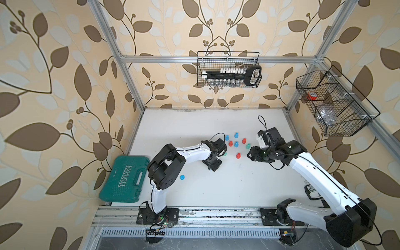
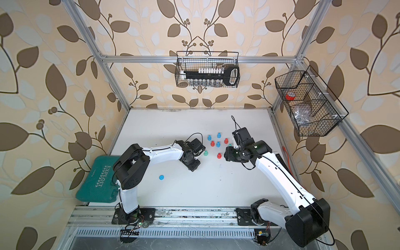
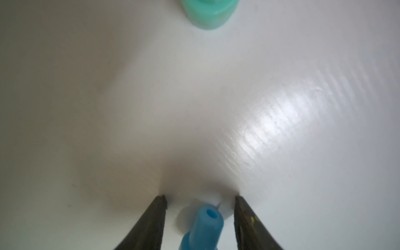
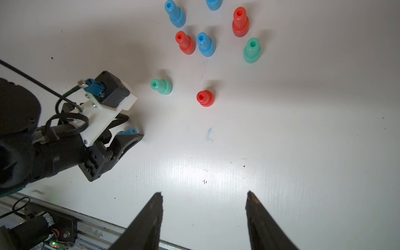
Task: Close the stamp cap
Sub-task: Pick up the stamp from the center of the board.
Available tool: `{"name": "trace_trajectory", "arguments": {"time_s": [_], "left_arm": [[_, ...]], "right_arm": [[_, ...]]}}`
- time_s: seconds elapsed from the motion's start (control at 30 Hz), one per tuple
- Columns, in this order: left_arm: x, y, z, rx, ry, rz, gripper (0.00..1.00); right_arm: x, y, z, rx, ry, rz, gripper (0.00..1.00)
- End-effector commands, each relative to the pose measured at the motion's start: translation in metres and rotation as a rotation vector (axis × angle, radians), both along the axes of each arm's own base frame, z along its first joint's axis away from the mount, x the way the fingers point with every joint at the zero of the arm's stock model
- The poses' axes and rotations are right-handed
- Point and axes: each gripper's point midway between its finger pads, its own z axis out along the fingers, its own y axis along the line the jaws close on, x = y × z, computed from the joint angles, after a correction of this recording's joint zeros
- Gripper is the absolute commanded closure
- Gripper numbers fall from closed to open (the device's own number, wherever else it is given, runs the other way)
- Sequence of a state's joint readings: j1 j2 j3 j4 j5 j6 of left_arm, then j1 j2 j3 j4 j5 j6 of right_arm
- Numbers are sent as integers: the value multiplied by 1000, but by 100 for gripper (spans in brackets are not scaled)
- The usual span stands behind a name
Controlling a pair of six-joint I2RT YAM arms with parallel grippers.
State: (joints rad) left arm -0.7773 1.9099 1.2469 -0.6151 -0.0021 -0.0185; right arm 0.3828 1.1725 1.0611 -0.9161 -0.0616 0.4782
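A blue stamp (image 3: 202, 229) lies between the fingers of my left gripper (image 3: 200, 200), its narrow handle pointing toward the fingertips. The gripper is open, with a gap on each side of the stamp, and its tips rest low on the white table. The right wrist view shows the same blue stamp (image 4: 129, 131) inside the left gripper (image 4: 134, 126). A loose blue cap (image 1: 182, 177) lies flat near the left arm's elbow, far from both grippers. My right gripper (image 4: 204, 194) hovers open and empty, right of the stamp cluster in both top views.
Several red, blue and green stamps stand upright between the grippers, a green stamp (image 4: 162, 86) closest to the left one and a red stamp (image 4: 205, 98) beside it. A green tool case (image 1: 124, 178) sits at the table's left edge. Wire baskets (image 1: 228, 69) hang on the walls.
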Motion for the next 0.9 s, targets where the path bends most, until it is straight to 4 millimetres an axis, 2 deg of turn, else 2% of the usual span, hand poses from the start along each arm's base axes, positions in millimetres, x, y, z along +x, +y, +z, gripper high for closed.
{"name": "trace_trajectory", "arguments": {"time_s": [0.0,0.13,0.57,0.67,0.87], "left_arm": [[-17,28,-9,42,93,51,47],[-13,36,-5,34,98,71,47],[-23,38,-4,28,145,83,51],[-23,39,-6,39,151,86,59],[-22,39,-6,42,148,94,84]], "right_arm": [[-5,-1,-6,7,23,-1,42],[-4,-2,-4,4,17,-3,42],[-4,-1,-3,10,14,-8,42],[-4,-1,-2,12,14,-6,42],[-6,-3,1,4,3,-5,42]]}}
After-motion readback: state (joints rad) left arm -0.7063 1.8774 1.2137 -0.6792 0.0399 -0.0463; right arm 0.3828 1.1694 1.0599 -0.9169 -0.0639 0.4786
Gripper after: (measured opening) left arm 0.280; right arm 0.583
